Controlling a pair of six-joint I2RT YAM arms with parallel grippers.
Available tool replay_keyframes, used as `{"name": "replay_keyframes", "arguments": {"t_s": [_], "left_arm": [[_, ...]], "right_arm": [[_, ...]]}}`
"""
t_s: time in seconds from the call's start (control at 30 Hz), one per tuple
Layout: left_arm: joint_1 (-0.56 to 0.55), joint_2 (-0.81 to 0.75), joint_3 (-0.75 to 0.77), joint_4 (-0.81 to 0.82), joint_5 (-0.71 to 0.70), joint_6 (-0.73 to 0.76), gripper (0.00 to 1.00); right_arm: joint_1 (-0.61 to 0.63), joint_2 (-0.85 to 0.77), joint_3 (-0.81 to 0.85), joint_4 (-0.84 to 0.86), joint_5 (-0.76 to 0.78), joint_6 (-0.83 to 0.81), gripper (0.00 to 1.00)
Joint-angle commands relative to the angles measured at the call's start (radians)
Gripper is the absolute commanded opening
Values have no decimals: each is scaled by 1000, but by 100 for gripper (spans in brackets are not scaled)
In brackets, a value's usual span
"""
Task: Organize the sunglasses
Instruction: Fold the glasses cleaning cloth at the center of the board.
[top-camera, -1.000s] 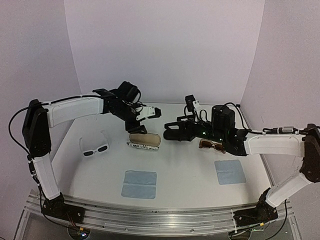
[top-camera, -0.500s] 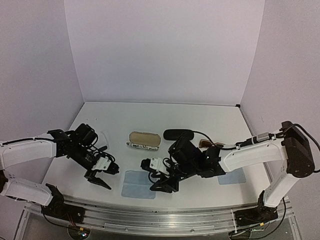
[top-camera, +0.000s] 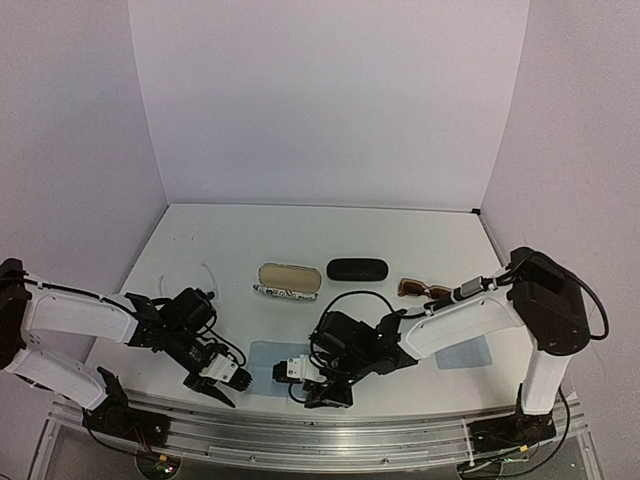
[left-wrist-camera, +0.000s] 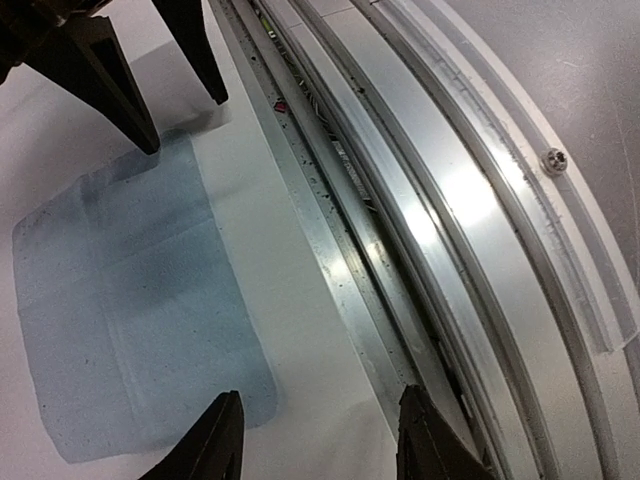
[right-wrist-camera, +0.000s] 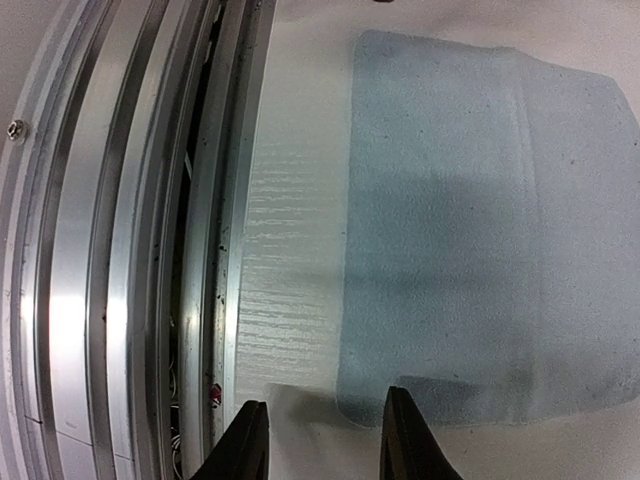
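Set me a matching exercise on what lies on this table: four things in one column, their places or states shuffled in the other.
1 black case
2 brown sunglasses
3 striped case
4 left cloth

a lying flat, nearest the front
b open, tan lining showing
c closed, middle of the back row
d right end of the back row

Pairs: 1-c, 2-d, 3-b, 4-a

brown sunglasses 1 | oval cases 2 | blue cloths 2
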Motion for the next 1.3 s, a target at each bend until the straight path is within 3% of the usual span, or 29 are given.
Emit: {"name": "replay_keyframes", "arguments": {"t_s": [0.0,0.3,0.57,0.87,1.13,1.27], "left_arm": [[-6,49,8,97,-37,11,46],[-8,113,6,132,-108,34,43],[-9,148,5,180,-135,34,37],[-17,160,-35,230,-202,68,27],[-17,147,-34,207,-208,72,0],[-17,144,-25,221,-214,45,0]], "right_arm": [[4,14,48,-23,1,8,30],[4,62,69,-58,48,33,22],[4,63,70,-76,58,29,0],[2,66,85,-77,36,37,0],[-26,46,90,-78,1,51,0],[-25,49,90,-77,-11,34,0]]}}
